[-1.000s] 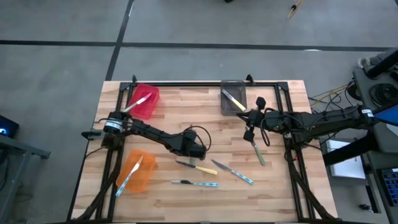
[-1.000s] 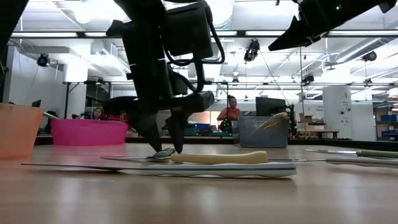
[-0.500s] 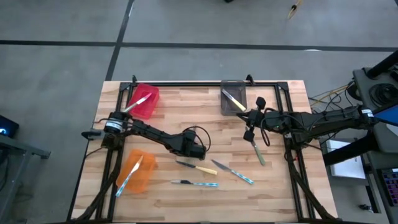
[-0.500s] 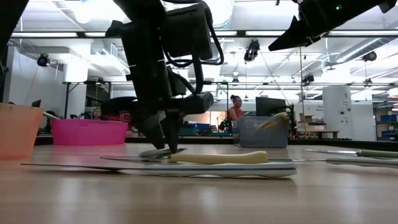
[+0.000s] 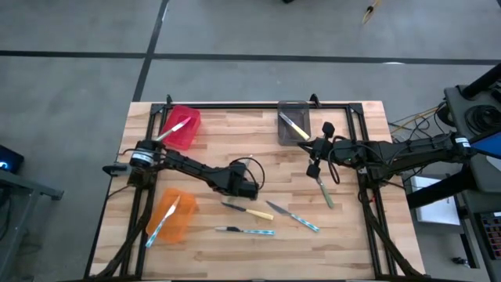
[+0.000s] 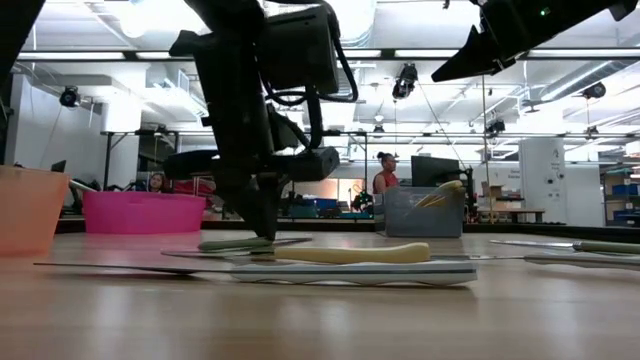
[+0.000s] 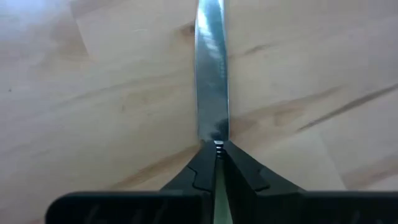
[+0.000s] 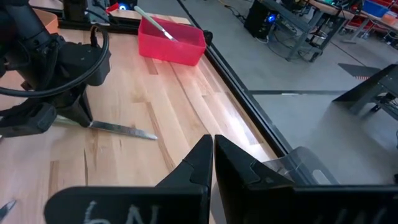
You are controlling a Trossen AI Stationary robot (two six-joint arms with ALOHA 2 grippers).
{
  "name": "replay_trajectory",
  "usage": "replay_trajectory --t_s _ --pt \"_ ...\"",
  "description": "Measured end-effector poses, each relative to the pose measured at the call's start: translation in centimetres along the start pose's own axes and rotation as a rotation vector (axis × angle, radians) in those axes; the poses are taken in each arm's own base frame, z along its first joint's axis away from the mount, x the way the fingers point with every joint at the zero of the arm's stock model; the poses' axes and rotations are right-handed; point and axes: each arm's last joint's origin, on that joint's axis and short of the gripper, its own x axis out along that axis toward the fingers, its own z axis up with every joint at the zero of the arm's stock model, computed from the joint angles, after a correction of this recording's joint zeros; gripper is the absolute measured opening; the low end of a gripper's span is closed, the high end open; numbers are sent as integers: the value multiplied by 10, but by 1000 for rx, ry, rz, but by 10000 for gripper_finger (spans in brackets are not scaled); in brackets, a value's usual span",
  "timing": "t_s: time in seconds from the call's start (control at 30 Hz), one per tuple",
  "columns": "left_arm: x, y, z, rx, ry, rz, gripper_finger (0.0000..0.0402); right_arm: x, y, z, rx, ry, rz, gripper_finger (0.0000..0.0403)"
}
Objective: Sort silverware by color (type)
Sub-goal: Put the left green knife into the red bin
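Note:
My left gripper (image 5: 250, 191) (image 6: 262, 232) stands near the table's middle, shut on a green-handled knife (image 6: 235, 243). Its silver blade (image 7: 212, 74) (image 8: 122, 129) sticks out past the fingertips toward the right arm. On the table nearer the front lie a yellow-handled knife (image 5: 247, 211) and two blue-handled knives (image 5: 294, 217) (image 5: 247, 231). Another green-handled knife (image 5: 324, 191) lies under my right gripper (image 5: 313, 169) (image 8: 213, 140), which hangs shut above the table and holds nothing. My left gripper pinches the knife between its two fingers where the blade meets the handle (image 7: 214, 142). The fingers slant steeply down from above, one on each side of the knife. The knife lies about level at the tabletop, with the blade ahead of the fingers and the green handle (image 6: 228, 243) behind them.
A red bin (image 5: 182, 128) with a knife stands at the far left. An orange bin (image 5: 173, 217) with a blue-handled knife sits at the near left. A grey bin (image 5: 293, 125) with a yellow-handled knife is at the far middle. People show in the room behind.
My left gripper has shut on the green-handled knife without leaving its place. As the fingers came together, the knife shifted a little, and more of its green handle now shows beside the fingers in the low view. My right arm has kept still.

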Motion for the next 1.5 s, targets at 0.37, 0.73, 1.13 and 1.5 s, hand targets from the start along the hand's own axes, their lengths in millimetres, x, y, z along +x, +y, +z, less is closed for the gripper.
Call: replay_trajectory --t_s 0.37,0.73,1.13,1.5 --pt "-20 7 8 76 15 -14 2 0 0 -1 -15 10 1 9" --pt "-66 10 9 513 24 -181 0 0 4 7 36 -73 144 9" --pt "-63 26 -25 685 -39 -331 0 25 16 15 65 -146 138 8" --pt "-55 40 -32 717 -50 -328 0 112 34 17 -33 48 171 8"
